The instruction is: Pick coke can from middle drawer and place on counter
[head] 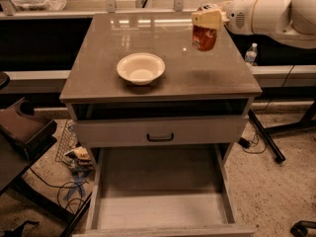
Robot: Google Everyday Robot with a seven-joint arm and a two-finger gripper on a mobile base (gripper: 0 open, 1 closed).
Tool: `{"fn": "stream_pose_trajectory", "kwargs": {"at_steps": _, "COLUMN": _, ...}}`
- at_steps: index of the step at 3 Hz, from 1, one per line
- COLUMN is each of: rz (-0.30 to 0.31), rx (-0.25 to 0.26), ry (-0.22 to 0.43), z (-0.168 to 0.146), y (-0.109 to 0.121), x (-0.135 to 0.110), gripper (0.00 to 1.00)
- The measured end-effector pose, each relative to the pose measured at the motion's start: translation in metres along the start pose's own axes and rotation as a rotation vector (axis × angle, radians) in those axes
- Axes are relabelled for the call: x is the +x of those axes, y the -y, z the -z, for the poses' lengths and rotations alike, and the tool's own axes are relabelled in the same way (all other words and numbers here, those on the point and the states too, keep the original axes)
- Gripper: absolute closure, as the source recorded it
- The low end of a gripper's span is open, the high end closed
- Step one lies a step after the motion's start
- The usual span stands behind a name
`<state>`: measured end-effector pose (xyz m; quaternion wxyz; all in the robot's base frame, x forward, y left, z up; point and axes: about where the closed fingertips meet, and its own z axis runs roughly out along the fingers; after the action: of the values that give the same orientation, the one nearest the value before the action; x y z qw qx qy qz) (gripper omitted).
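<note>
The coke can is red-orange and hangs upright in my gripper, held by its top above the right rear part of the counter. The cream fingers are shut on the can's upper end. My white arm comes in from the upper right. The can has a gap between it and the slab below, so it is lifted off the surface. The middle drawer is pulled open at the bottom of the view, with a pale flat bottom and nothing in it.
A cream bowl sits on the counter left of centre. A shut drawer front with a black handle lies above the open drawer. A water bottle stands at the right behind the cabinet. A chair and cables are at the left.
</note>
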<state>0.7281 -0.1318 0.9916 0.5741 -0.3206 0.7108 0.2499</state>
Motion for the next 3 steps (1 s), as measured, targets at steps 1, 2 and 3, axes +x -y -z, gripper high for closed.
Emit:
{"fn": "stream_pose_trajectory", "kwargs": {"at_steps": 1, "rz": -0.042, "rx": 0.078, "ry": -0.016, "z": -0.029, "y": 0.029, "x": -0.009, "gripper": 1.00}}
{"fn": "stream_pose_trajectory", "kwargs": {"at_steps": 2, "rz": -0.099, "rx": 0.199, "ry": -0.084, "z": -0.076, "y": 0.076, "x": -0.005, "gripper": 1.00}}
{"fn": "stream_pose_trajectory", "kwargs": {"at_steps": 3, "rz": -0.147, "rx": 0.274, "ry": -0.136, "z": -0.101, "y": 0.106, "x": 0.011, "gripper": 1.00}}
